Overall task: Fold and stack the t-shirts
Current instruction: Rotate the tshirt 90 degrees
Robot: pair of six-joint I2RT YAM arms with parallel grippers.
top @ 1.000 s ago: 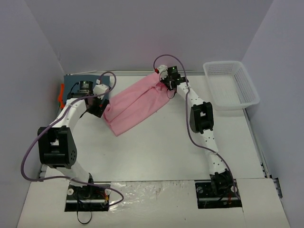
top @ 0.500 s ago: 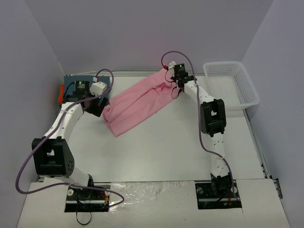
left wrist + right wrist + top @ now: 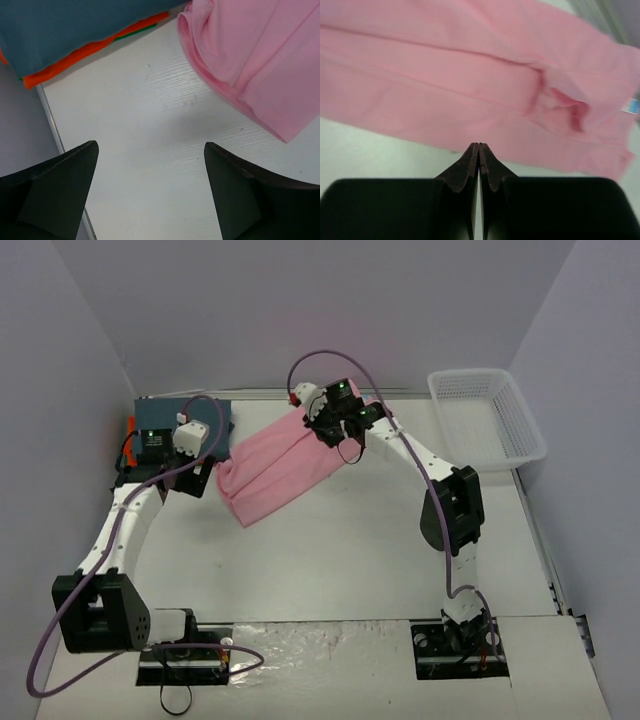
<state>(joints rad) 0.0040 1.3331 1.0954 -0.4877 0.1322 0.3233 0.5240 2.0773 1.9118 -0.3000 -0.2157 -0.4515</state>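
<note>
Left gripper [image 3: 150,146] wide open and empty, pink shirt [image 3: 275,460] at its three o'clock. Right gripper [image 3: 478,146] pinched shut over the far end; whether it holds cloth, can't tell. Best bet: grab both corners, fold flat, edges square.

You're working in a robotics lab cell. Plain pale walls [image 3: 300,300] close in your white table [image 3: 340,550] from 9 o'clock round through 12 to 3. Two white-and-black arms are bolted to dark plates at the near edge, the left arm's base [image 3: 185,655] at 7 o'clock and the right arm's base [image 3: 462,640] at 5, with purple cables [image 3: 325,352] looping loose. A white mesh basket [image 3: 490,420] sits at 2 o'clock, and a pink shirt [image 3: 280,465] lies at 11
</note>
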